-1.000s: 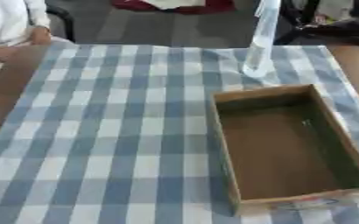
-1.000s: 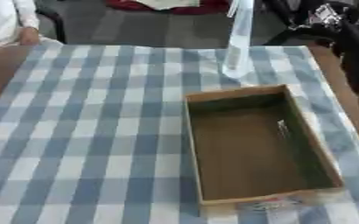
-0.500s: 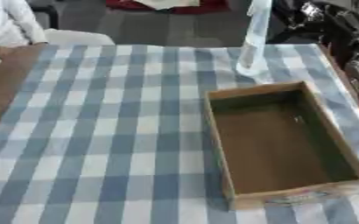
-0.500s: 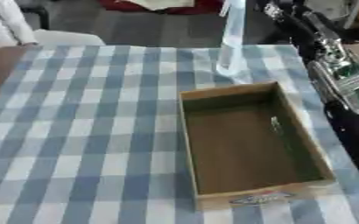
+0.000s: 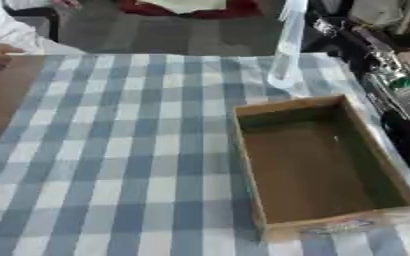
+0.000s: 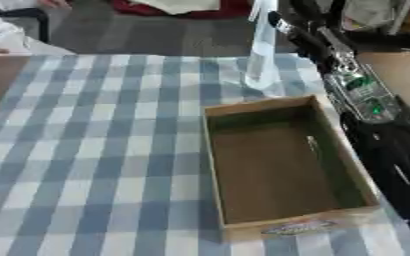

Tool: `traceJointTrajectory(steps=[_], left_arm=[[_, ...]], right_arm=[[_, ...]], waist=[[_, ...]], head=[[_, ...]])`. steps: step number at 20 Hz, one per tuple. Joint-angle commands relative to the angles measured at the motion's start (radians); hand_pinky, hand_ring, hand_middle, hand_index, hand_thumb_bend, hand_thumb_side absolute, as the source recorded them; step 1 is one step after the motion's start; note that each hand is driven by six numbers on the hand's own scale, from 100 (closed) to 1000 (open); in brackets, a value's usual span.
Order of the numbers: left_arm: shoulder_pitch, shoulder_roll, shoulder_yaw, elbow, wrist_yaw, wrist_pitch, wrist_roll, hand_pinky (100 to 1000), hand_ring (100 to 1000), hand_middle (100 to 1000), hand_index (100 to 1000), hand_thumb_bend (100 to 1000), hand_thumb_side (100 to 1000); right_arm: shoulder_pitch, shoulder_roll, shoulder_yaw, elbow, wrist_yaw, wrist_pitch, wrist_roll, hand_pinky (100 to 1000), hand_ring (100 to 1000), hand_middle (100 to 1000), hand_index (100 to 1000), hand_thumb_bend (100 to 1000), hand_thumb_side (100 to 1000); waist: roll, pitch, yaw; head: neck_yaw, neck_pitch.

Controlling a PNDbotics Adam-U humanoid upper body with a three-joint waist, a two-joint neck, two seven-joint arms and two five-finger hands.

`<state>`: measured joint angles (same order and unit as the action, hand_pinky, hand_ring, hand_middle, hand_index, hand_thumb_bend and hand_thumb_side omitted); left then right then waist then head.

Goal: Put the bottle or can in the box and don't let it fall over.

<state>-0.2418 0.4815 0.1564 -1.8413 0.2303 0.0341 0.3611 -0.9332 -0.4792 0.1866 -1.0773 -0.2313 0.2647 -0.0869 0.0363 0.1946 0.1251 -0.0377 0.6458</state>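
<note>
The box (image 5: 322, 165) lies on the cloth-covered tabletop (image 5: 112, 165), toward its right side, open side up with nothing in it. Behind the box, near the far edge, the bottle (image 6: 263, 47) stands upright — apart from the box. The right arm (image 6: 366, 105) reaches along the right edge, beside box and bottle.

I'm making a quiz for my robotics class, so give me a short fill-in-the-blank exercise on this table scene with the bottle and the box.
1. The clear bottle stands ____ on the checked cloth, past the box's far end.
2. The cardboard box holds ____ so far.
3. The robot's black arm comes in along the ____ side of the box.
4. The cloth's checks are blue and ____.

Missing words: upright; nothing; right; white
</note>
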Motion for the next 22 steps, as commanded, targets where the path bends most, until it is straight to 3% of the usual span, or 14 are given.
traceJointTrajectory(steps=[1, 2, 7, 12, 22], left_arm=[[-0.011, 0.031, 0.004, -0.006, 0.003, -0.003, -0.005, 1000, 836, 796, 828, 505, 516], [-0.012, 0.031, 0.004, -0.006, 0.003, -0.003, -0.006, 1000, 836, 796, 828, 505, 516], [-0.014, 0.029, 0.003, -0.005, 0.004, -0.004, -0.012, 1000, 836, 796, 828, 504, 519], [-0.015, 0.029, 0.003, -0.002, 0.005, -0.005, -0.016, 1000, 836, 796, 828, 503, 520], [-0.018, 0.027, 0.003, 0.000, 0.006, -0.007, -0.023, 1000, 837, 797, 824, 502, 522]], right_arm=[[-0.032, -0.013, -0.013, 0.001, 0.021, -0.009, 0.009, 935, 941, 914, 948, 491, 563], [-0.034, -0.012, -0.014, 0.003, 0.024, -0.011, 0.012, 935, 941, 914, 948, 491, 563], [-0.050, -0.007, -0.022, 0.011, 0.015, -0.031, 0.058, 964, 957, 925, 968, 383, 313], [-0.065, -0.009, -0.032, 0.020, 0.008, -0.037, 0.095, 987, 964, 925, 979, 344, 259], [-0.078, -0.008, -0.033, 0.024, 0.022, -0.015, 0.091, 999, 976, 933, 984, 362, 268]], waist=[[0.003, -0.025, 0.003], [0.004, -0.024, 0.002], [0.009, -0.019, 0.006], [0.011, -0.014, 0.008], [0.010, -0.003, 0.013]], head=[[-0.005, -0.019], [-0.006, -0.019], [-0.012, -0.028], [-0.015, -0.031], [-0.018, -0.040]])
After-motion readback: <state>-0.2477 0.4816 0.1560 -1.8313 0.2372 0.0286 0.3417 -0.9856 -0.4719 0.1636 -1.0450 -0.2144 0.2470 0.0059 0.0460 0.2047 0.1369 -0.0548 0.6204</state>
